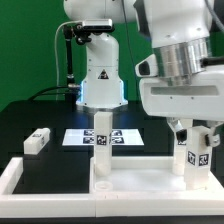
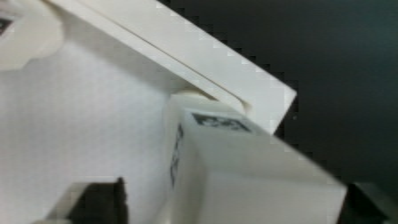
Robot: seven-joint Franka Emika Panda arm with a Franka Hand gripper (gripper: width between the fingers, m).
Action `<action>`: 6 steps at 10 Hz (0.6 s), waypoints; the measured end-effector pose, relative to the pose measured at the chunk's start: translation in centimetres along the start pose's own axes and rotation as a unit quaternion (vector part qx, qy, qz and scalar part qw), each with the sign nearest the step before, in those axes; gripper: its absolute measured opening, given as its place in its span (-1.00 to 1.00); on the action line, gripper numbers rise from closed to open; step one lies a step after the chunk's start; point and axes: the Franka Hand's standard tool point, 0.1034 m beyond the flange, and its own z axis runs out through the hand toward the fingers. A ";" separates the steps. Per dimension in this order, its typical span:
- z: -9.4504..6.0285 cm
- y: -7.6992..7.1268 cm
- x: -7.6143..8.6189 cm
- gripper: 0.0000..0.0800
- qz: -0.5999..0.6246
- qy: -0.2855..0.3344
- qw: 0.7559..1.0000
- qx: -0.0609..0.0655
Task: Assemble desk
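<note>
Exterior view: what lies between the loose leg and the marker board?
Only bare black table between the loose leg and the marker board, per the exterior view.

The marker board [image 1: 78,139] lies flat at centre frame on the black table [image 1: 30,115]; a low white border rail [image 1: 14,178] occupies the lower left, with a green backdrop [image 1: 30,50] at upper left

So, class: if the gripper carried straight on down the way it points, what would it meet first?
Most likely the upright leg right under the gripper, standing on the tabletop. Its fingers seem to flank the leg, though depth is unclear.
</note>
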 end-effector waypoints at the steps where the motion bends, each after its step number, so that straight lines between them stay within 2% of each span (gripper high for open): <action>1: -0.1 -0.3 -0.3 0.53 -0.096 0.004 0.995 -0.006; 3: -0.1 -0.6 -0.8 0.61 -0.235 0.004 0.972 -0.007; 6: 0.0 -0.5 -0.7 0.62 -0.351 0.003 0.937 -0.008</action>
